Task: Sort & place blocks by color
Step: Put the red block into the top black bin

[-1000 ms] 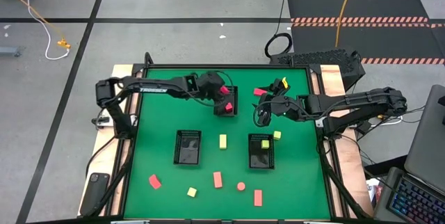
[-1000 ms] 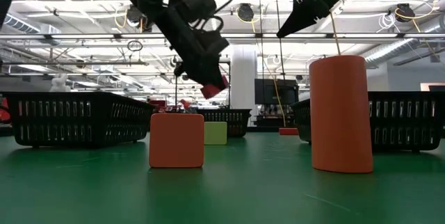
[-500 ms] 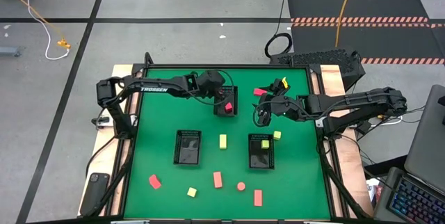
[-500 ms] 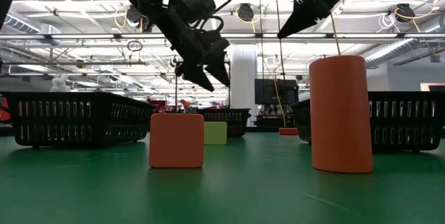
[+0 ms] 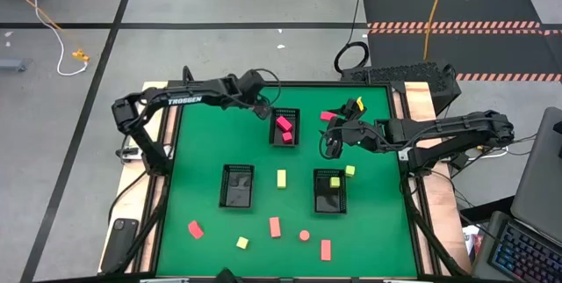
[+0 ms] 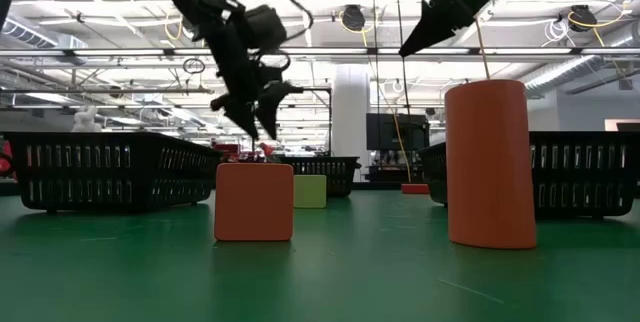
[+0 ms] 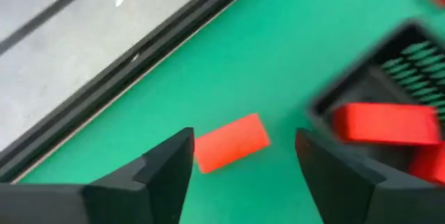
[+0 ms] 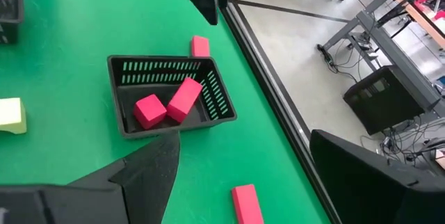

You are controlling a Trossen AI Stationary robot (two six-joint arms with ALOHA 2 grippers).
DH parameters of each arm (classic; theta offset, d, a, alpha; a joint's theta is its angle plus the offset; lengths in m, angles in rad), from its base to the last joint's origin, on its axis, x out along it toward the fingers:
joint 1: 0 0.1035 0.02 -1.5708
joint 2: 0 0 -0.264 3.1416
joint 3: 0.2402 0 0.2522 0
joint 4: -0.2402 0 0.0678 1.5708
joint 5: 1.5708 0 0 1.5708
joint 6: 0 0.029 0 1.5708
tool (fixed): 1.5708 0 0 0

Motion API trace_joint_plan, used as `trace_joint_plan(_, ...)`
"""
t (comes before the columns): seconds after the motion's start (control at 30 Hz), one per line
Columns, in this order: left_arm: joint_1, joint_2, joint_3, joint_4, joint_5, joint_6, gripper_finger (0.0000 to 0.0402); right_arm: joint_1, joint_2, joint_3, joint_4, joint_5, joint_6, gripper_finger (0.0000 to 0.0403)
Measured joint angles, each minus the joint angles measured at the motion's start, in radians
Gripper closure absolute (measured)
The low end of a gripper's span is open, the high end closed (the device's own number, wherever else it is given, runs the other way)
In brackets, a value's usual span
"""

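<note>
High view: green surface (image 5: 202, 151) carries three black trays. Far tray (image 5: 284, 126) holds two pink-red blocks (image 5: 284, 128). Right near tray (image 5: 329, 191) holds one pale yellow block (image 5: 335, 181). Left near tray (image 5: 237, 185) shows no block. Loose blocks: two yellow at centre, one yellow and four pink or salmon along the near edge, one by the right claw (image 5: 327, 145), fingers apart, nothing held. Left claw (image 5: 263, 109) sits just beside the far tray.

Low view: salmon cube (image 6: 254, 201), tall salmon bar (image 6: 489, 164), yellow cube (image 6: 310, 191).

Left wrist view: left claw's fingers apart, empty, over a pink-red bar (image 7: 231, 142).

Right wrist view: the same far tray with its two blocks.
</note>
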Motion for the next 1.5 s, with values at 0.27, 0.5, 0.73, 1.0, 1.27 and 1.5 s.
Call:
trace_joint_plan(0.27, 0.073, 0.012, -0.001, -0.019, 0.17, 0.107, 0.0178, -0.007, 0.0, 0.0, 0.032, -0.004, -0.004, 0.009)
trace_joint_plan(0.5, 0.101, 0.015, -0.001, -0.086, 0.27, 0.187, 0.0168, -0.041, 0.0, 0.0, 0.044, -0.007, -0.017, 0.009)
trace_joint_plan(0.73, 0.106, 0.019, 0.016, -0.097, 0.276, 0.205, 0.0167, -0.069, 0.0, 0.0, 0.114, -0.086, -0.047, 0.009)
trace_joint_plan(1.0, 0.091, 0.061, 0.144, -0.219, 0.232, 0.259, 0.0167, -0.102, 0.0, 0.0, 0.132, -0.111, -0.077, 0.009)
trace_joint_plan(1.27, 0.098, 0.298, 0.429, -0.549, 0.223, 0.4, 0.0167, -0.123, 0.0, 0.0, 0.13, -0.112, -0.096, 0.009)
trace_joint_plan(1.5, 0.087, 0.383, 0.513, -0.591, 0.221, 0.496, 0.0167, -0.123, 0.0, 0.0, 0.121, -0.112, -0.113, 0.009)
